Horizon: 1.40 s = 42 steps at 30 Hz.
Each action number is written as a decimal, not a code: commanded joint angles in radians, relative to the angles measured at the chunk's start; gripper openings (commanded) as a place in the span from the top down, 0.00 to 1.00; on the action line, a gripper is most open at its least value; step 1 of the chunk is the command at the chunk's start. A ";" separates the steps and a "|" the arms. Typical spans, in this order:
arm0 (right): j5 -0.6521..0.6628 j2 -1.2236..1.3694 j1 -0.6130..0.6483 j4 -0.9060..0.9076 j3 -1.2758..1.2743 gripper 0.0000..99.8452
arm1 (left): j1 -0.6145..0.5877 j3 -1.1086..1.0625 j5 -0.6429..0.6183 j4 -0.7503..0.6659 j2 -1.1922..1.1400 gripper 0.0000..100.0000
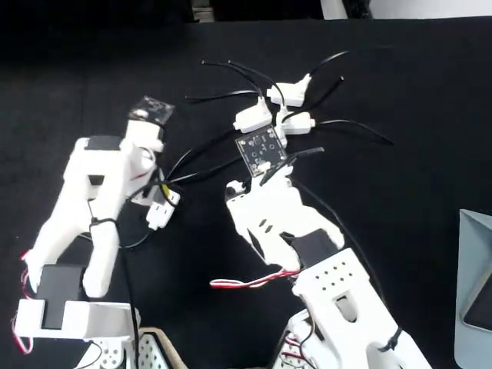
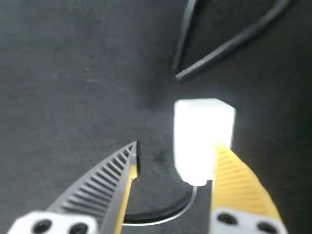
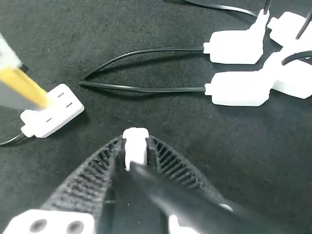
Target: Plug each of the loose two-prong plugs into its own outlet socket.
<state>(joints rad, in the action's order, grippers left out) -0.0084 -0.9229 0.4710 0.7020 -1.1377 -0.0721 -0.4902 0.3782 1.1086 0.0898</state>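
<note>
While the right gripper pinches one two-prong plug, the outlet socket, left of centre, lies unmated between the spread fingers of the left gripper; that insertion seems not yet done.

A small white plug stands upright, pinched between the right arm's black fingers; a white outlet socket, three slots showing, lies flat on the dark bench nearby; more white corded pieces lie clustered together, well apart from it.
</note>
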 commanded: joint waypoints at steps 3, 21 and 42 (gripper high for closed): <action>-0.006 0.005 0.002 -0.023 0.038 0.99 | -0.033 0.097 0.049 0.089 0.057 0.76; -0.003 0.005 0.020 -0.021 0.021 0.99 | 0.088 -0.303 0.044 -0.341 0.081 0.76; -0.002 -0.002 -0.021 -0.021 0.024 0.99 | 0.231 -0.539 -0.040 -0.262 0.486 0.74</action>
<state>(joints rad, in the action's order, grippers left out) -0.0084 -0.9229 0.4634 0.6989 -1.1377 0.2025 -1.0319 0.3629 0.7879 0.4473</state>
